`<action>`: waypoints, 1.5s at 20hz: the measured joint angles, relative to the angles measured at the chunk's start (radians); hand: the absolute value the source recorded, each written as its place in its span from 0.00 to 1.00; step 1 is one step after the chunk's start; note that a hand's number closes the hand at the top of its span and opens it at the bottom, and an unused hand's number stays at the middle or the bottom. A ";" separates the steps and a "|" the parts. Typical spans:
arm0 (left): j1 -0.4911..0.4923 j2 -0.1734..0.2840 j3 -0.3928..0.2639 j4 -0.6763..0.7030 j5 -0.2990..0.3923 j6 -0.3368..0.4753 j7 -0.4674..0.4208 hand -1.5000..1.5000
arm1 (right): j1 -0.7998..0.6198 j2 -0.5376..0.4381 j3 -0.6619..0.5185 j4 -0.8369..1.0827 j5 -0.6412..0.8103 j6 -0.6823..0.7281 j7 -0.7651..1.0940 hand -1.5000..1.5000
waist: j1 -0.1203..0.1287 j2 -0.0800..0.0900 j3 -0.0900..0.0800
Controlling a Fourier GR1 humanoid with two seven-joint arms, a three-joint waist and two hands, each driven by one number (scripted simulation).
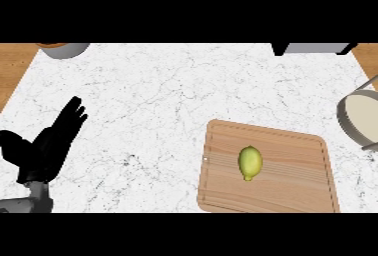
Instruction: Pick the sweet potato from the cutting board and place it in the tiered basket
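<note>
White marbled stone with grey veining covers the desk (162, 100), and bare wood shows past its far left and far right corners. On the right half lies a wooden cutting board (291, 187), slightly turned, its near edge running out of view at the bottom. Near the middle of the board rests the task's item, a yellow-green oval with a pointed lower end (250, 162); by its colour and shape it looks more like a lemon than a sweet potato. It lies lengthwise, touching nothing but the board.

At the right edge, just beyond the board's far corner, part of a grey round basket tier (359, 122) with a pale inside shows. A grey round pot (66, 49) sits at the far left corner, cut off by the top edge.

Low on the left, the left hand (40, 152) rests with its fingers (70, 117) straight and spread upward, holding nothing, well apart from the board.
</note>
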 measured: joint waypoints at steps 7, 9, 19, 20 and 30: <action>-0.025 0.002 -0.007 0.008 -0.002 -0.027 0.011 0.50 | -0.118 -0.100 0.063 0.157 0.003 0.026 -0.027 1.00 | 0.033 0.004 -0.004; -0.032 -0.009 -0.019 0.004 -0.015 -0.021 0.016 0.50 | -0.170 -0.099 0.101 0.166 0.008 0.029 -0.007 1.00 | 0.038 0.004 -0.005; -0.006 -0.036 -0.011 -0.003 -0.045 -0.020 0.001 0.50 | -0.385 -0.051 0.251 0.156 0.054 0.063 0.132 1.00 | 0.032 0.002 -0.007; -0.015 -0.037 -0.005 0.017 -0.044 -0.026 -0.006 0.50 | -0.398 -0.036 0.265 0.164 0.066 0.058 0.135 1.00 | 0.031 0.002 -0.007; -0.001 -0.038 0.025 -0.012 -0.047 -0.057 0.019 0.50 | -0.487 0.049 0.327 0.216 0.176 0.004 0.130 1.00 | 0.022 -0.004 -0.013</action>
